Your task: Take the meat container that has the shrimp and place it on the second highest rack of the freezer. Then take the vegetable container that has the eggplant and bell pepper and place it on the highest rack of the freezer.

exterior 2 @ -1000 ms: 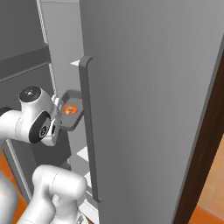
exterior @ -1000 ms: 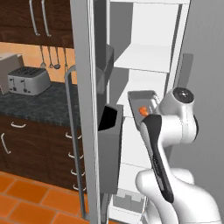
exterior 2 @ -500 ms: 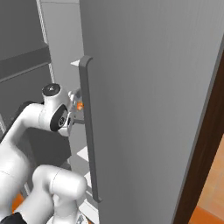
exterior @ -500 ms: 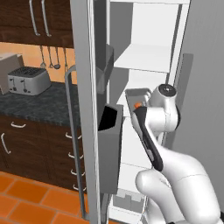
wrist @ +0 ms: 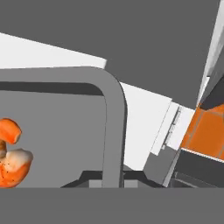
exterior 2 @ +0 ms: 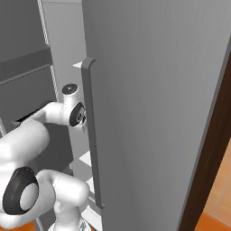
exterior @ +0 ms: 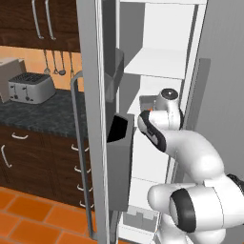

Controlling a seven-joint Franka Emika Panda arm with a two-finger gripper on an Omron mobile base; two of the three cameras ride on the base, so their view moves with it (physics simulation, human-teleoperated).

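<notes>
The meat container (wrist: 114, 113) is a pale grey dish with a thick rounded rim, and the orange shrimp (wrist: 11, 158) lies inside it at the left. My gripper (wrist: 113, 178) is shut on the dish's near rim. In the left base view the meat container (exterior: 147, 101) hangs inside the freezer's white interior (exterior: 147, 157), below the highest rack (exterior: 159, 64), with my hand (exterior: 167, 95) just in front of it. Whether the dish rests on a shelf I cannot tell. The vegetable container is out of view.
The open freezer door (exterior: 93, 119) stands left of the arm, with grey bins (exterior: 119, 157) close to my elbow. The fridge's shut right door with its bar handle (exterior 2: 92, 135) hems the arm in. A toaster (exterior: 31, 87) sits on the dark counter.
The arm has stretched deeper into the freezer, carrying the dish inward. In the right base view the dish has slipped behind the door handle.
</notes>
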